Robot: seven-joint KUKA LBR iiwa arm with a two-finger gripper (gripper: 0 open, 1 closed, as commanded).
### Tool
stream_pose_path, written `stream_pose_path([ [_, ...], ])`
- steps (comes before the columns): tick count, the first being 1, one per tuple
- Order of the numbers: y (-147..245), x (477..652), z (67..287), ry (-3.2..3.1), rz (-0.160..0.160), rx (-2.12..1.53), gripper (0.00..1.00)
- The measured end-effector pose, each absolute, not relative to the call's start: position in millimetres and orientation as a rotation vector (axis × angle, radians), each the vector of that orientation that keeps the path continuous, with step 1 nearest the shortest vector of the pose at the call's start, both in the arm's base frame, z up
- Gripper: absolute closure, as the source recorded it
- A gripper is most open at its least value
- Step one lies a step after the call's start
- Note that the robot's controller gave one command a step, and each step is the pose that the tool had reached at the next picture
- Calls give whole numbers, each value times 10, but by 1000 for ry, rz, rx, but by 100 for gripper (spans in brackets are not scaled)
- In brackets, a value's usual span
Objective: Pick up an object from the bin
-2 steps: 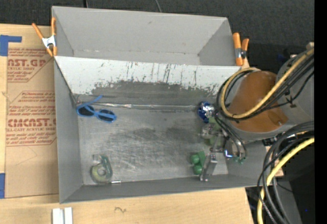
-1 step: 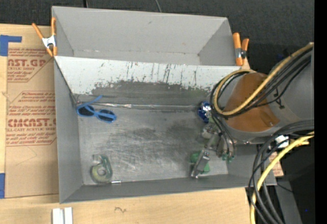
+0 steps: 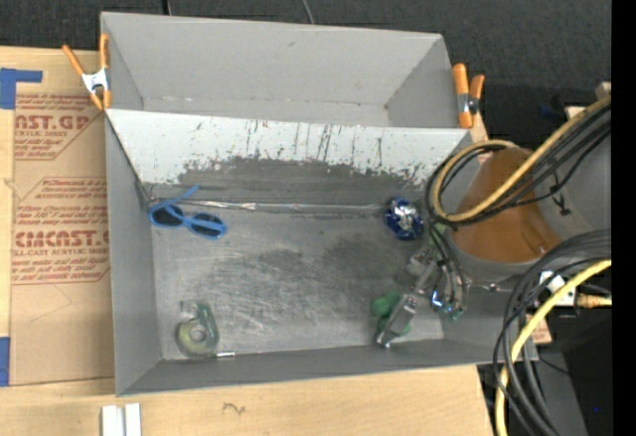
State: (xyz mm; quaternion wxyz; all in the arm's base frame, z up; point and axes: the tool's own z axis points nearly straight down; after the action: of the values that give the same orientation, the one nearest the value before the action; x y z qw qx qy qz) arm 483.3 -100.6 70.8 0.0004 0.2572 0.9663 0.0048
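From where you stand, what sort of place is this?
Probably a robotics lab test station: a cabled robot arm has its gripper in a grey metal bin of loose odds, such as blue sunglasses and a greenish tape roll.

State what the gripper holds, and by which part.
Cannot be told; the gripper sits beside a small green thing at the right of the bin.

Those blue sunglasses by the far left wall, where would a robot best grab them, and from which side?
Probably at the bridge between the lenses of the blue sunglasses, coming straight down from above. They lie flat on the bin floor, so the side offers little to catch, and the middle is their narrowest part. The sloping wall close behind leaves little room there.
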Motion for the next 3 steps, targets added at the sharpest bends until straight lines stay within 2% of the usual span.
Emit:
stream_pose_path([
  [1,-1062,4833,712,3026,2,817,100],
  [3,-1043,4838,893,3034,2,815,100],
])
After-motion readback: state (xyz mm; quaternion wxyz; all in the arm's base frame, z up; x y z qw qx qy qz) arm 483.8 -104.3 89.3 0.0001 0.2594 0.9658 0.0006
